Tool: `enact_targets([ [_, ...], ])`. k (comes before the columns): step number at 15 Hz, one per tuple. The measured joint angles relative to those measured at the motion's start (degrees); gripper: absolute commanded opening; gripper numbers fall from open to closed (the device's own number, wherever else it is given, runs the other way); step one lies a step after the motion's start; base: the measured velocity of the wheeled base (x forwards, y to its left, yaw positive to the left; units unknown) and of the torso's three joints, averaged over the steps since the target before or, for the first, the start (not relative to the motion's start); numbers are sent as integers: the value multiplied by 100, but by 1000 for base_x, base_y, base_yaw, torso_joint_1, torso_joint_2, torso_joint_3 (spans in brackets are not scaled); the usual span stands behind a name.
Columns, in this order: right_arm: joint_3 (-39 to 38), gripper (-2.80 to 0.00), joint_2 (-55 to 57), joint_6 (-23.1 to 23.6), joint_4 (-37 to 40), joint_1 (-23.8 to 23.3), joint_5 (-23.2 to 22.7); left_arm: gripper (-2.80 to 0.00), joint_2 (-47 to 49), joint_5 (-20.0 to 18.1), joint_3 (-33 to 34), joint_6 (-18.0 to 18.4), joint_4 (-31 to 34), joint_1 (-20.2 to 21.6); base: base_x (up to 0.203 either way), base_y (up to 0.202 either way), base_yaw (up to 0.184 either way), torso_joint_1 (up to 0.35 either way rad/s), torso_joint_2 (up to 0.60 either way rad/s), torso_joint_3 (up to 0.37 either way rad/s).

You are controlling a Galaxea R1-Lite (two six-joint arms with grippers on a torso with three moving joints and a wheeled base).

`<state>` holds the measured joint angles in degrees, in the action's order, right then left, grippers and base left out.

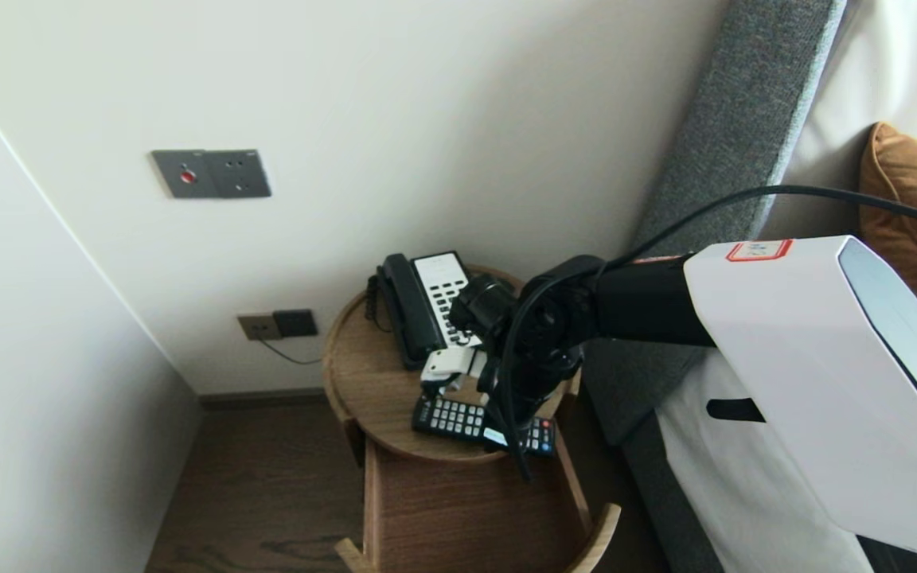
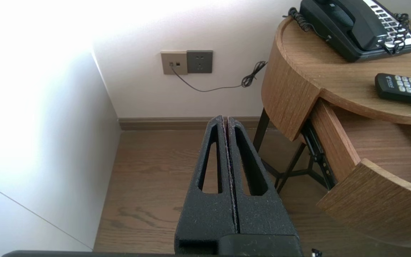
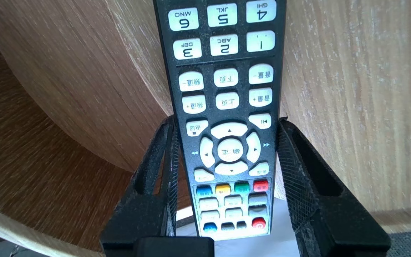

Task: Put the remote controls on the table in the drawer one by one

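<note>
Wooden drawer (image 1: 466, 509) open | right end effector (image 3: 227, 119) apparently grips remote (image 3: 227, 78)

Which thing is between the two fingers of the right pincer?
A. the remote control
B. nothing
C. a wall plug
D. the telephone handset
A: the right wrist view shows the remote control, keys up, with the right pincer closed on its two long edges.

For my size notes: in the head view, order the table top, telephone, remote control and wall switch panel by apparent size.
1. table top
2. telephone
3. remote control and wall switch panel: look alike; remote partly hidden, panel farther off.
</note>
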<state>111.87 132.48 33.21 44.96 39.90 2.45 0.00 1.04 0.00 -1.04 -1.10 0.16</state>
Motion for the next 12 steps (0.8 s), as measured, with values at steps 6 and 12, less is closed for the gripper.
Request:
enact_targets([
  [6, 6, 0, 46, -1, -10, -2, 0, -280, 0, -1, 0, 1, -1, -2, 0, 0, 0, 0, 0, 0],
  [12, 10, 0, 44, 4, -35, -2, -22, -280, 0, 0, 0, 0, 0, 0, 0, 0, 0, 0, 0, 0],
])
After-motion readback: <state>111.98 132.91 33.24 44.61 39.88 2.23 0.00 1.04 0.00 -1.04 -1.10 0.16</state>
